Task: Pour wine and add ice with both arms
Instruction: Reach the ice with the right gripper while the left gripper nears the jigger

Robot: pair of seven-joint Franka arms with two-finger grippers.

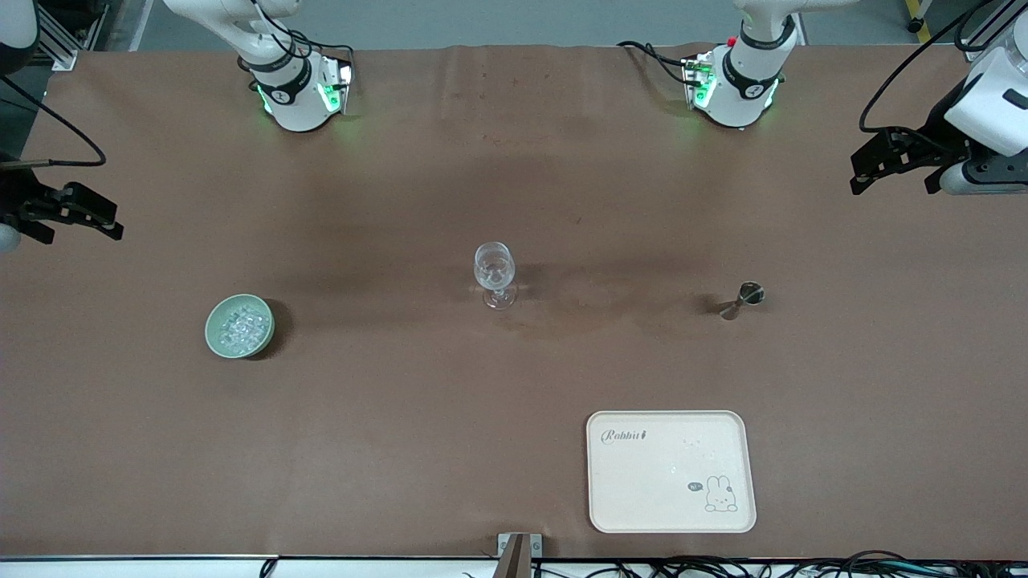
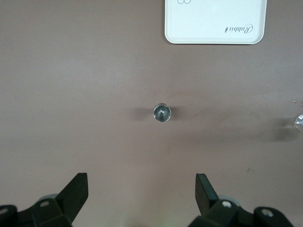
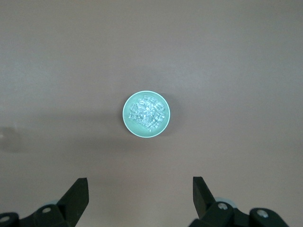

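Observation:
A clear wine glass [image 1: 494, 273] stands at the table's middle. A green bowl [image 1: 239, 325] heaped with ice [image 1: 241, 327] sits toward the right arm's end; in the right wrist view the bowl's rim [image 3: 128, 113] rings the ice [image 3: 147, 112]. A small metal jigger [image 1: 743, 299] stands toward the left arm's end and also shows in the left wrist view [image 2: 161, 112]. I cannot make out any wine. My left gripper [image 1: 895, 181] [image 2: 141, 189] hangs open and empty over the table's end. My right gripper [image 1: 76, 229] [image 3: 140, 189] hangs open and empty over the other end.
A cream tray [image 1: 671, 471] with a rabbit print lies near the front edge, nearer to the camera than the jigger; it also shows in the left wrist view [image 2: 215, 21]. Brown cloth covers the table [image 1: 401, 441]. The arm bases [image 1: 301, 92] stand along the back edge.

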